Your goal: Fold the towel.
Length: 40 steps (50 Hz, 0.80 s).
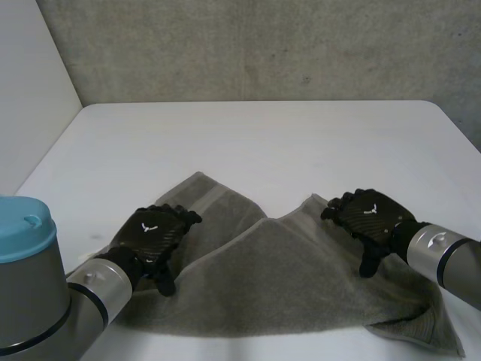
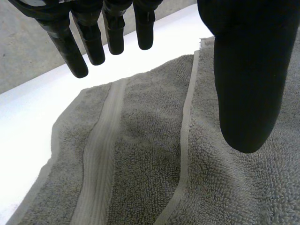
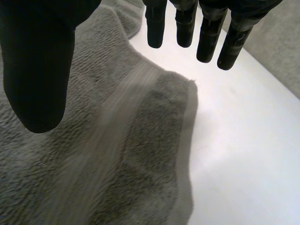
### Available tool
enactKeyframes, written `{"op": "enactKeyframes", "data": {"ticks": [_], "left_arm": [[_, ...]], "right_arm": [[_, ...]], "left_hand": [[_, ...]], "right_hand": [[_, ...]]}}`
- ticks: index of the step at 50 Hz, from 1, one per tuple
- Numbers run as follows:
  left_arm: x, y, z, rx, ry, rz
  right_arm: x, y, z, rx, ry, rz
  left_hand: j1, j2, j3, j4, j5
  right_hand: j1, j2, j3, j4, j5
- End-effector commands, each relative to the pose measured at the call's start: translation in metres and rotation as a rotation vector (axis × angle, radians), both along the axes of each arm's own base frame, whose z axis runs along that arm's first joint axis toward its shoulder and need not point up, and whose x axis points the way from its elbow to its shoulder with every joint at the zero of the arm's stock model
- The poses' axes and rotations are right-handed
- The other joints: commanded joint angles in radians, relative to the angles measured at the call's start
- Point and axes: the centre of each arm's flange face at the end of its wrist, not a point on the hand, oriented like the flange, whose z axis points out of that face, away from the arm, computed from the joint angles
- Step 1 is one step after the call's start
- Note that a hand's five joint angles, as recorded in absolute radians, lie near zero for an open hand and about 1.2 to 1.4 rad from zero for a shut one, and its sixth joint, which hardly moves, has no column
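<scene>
A grey towel [image 1: 285,282] lies crumpled across the near part of the white table [image 1: 255,143], its two far corners folded inward. My left hand [image 1: 154,233] hovers open over the towel's left far corner [image 2: 136,154], fingers [image 2: 112,33] straight and thumb [image 2: 248,79] apart, nothing held. My right hand [image 1: 368,214] hovers open above the towel's right far corner [image 3: 154,117], fingers [image 3: 206,37] and thumb [image 3: 37,65] spread, holding nothing. The pale woven band [image 2: 101,154] of the towel runs under my left palm.
The table ends at a concrete wall [image 1: 263,49] at the back and a white panel [image 1: 30,90] on the left. Bare table [image 3: 243,131] stretches beyond my right fingertips. A towel corner [image 1: 428,331] reaches near the table's front right edge.
</scene>
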Motion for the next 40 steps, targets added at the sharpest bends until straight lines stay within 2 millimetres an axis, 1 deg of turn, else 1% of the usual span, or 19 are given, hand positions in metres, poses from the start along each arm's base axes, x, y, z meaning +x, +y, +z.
{"op": "enactKeyframes", "data": {"ticks": [1, 2, 4, 7, 9, 10, 12, 13, 14, 15, 17, 18, 20, 23, 25, 31, 33, 40], "left_arm": [[0.007, 0.001, 0.013, -0.025, 0.011, 0.021], [0.007, 0.001, 0.013, -0.025, 0.011, 0.021], [0.009, 0.0, 0.015, -0.031, 0.014, 0.031], [0.01, 0.0, 0.015, -0.031, 0.014, 0.032], [0.011, 0.001, 0.014, -0.026, 0.011, 0.034], [0.011, 0.001, 0.014, -0.026, 0.011, 0.034], [0.012, 0.001, 0.012, -0.018, 0.009, 0.039], [0.012, 0.001, 0.012, -0.018, 0.009, 0.039], [0.013, 0.001, 0.011, -0.015, 0.009, 0.042], [0.013, 0.001, 0.011, -0.015, 0.009, 0.042], [0.015, 0.0, 0.01, -0.009, 0.006, 0.047], [0.015, 0.0, 0.01, -0.009, 0.006, 0.047], [0.015, 0.001, 0.008, -0.003, 0.006, 0.048], [0.015, 0.001, 0.008, -0.001, 0.006, 0.045], [0.015, 0.0, 0.007, 0.002, 0.005, 0.047], [0.016, -0.002, 0.006, 0.004, 0.005, 0.053], [0.017, -0.002, 0.006, 0.004, 0.005, 0.054], [0.018, -0.004, 0.006, 0.004, 0.005, 0.061]], "right_arm": [[0.005, -0.024, 0.015, -0.058, -0.034, -0.012], [0.005, -0.024, 0.015, -0.058, -0.034, -0.012], [0.011, -0.04, 0.015, -0.046, -0.062, -0.023], [0.016, -0.046, 0.016, -0.033, -0.075, -0.017], [0.031, -0.055, 0.014, -0.001, -0.078, 0.014], [0.031, -0.055, 0.014, -0.001, -0.078, 0.014], [0.038, -0.069, 0.01, 0.025, -0.073, 0.025], [0.039, -0.069, 0.01, 0.025, -0.073, 0.025], [0.041, -0.075, 0.007, 0.038, -0.07, 0.028], [0.041, -0.075, 0.007, 0.038, -0.07, 0.028], [0.045, -0.087, 0.001, 0.051, -0.065, 0.026], [0.045, -0.087, 0.001, 0.051, -0.065, 0.026], [0.049, -0.097, -0.004, 0.053, -0.065, 0.023], [0.05, -0.1, -0.006, 0.052, -0.064, 0.023], [0.052, -0.106, -0.012, 0.062, -0.063, 0.022], [0.054, -0.112, -0.021, 0.077, -0.057, 0.02], [0.056, -0.115, -0.028, 0.081, -0.053, 0.02], [0.057, -0.118, -0.037, 0.106, -0.046, 0.019]], "left_hand": [[0.054, 0.052, 0.053, 0.051, 0.052], [0.054, 0.052, 0.053, 0.051, 0.052], [0.054, 0.052, 0.053, 0.051, 0.052], [0.051, 0.049, 0.05, 0.048, 0.049], [0.051, 0.049, 0.05, 0.048, 0.049], [0.051, 0.049, 0.05, 0.048, 0.049], [0.051, 0.049, 0.05, 0.048, 0.049], [0.051, 0.049, 0.05, 0.048, 0.049], [0.051, 0.049, 0.05, 0.048, 0.049], [0.051, 0.049, 0.05, 0.048, 0.049], [0.051, 0.049, 0.05, 0.048, 0.049], [0.051, 0.049, 0.05, 0.048, 0.049], [0.048, 0.046, 0.047, 0.045, 0.046], [0.048, 0.046, 0.047, 0.045, 0.046], [0.048, 0.046, 0.047, 0.045, 0.046], [0.045, 0.044, 0.044, 0.042, 0.043], [0.045, 0.044, 0.044, 0.042, 0.043], [0.042, 0.041, 0.041, 0.039, 0.04]], "right_hand": [[0.113, 0.094, 0.099, 0.084, 0.082], [0.113, 0.094, 0.099, 0.084, 0.082], [0.116, 0.097, 0.101, 0.087, 0.085], [0.119, 0.1, 0.104, 0.09, 0.088], [0.136, 0.117, 0.122, 0.107, 0.105], [0.137, 0.117, 0.122, 0.108, 0.105], [0.186, 0.167, 0.172, 0.157, 0.155], [0.186, 0.167, 0.172, 0.157, 0.155], [0.201, 0.182, 0.186, 0.172, 0.17], [0.201, 0.182, 0.187, 0.172, 0.17], [0.21, 0.191, 0.195, 0.181, 0.178], [0.21, 0.191, 0.195, 0.181, 0.179], [0.225, 0.205, 0.21, 0.196, 0.193], [0.233, 0.214, 0.219, 0.204, 0.202], [0.251, 0.232, 0.236, 0.222, 0.22], [0.263, 0.244, 0.248, 0.234, 0.231], [0.263, 0.244, 0.248, 0.234, 0.231], [0.289, 0.27, 0.275, 0.26, 0.258]]}}
